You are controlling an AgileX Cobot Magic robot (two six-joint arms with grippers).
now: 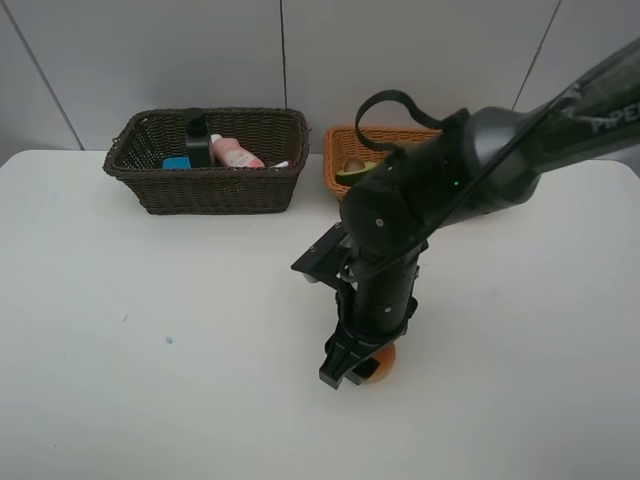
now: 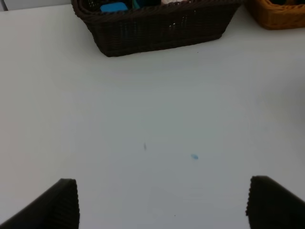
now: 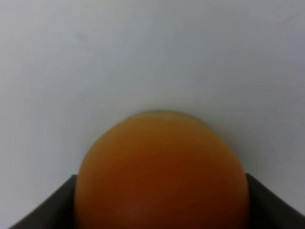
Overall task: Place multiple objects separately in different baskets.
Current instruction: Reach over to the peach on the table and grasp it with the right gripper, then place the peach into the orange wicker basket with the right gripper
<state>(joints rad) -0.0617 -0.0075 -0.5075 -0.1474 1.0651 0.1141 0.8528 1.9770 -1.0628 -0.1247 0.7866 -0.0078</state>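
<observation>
- The right arm reaches in from the upper right of the exterior high view, wrist bent steeply down.
- Right tool sits low at the table, fingers either side of the orange-red round fruit.
- Left tool hangs with its fingers spread wide.

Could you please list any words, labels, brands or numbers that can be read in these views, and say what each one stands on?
"PIPER", partly cut off by the picture's edge: pale letters on the right arm's dark link, high view.
Pink white-capped bottle in the dark brown basket: any label is too small to read.
Both wrist views show no text.
</observation>
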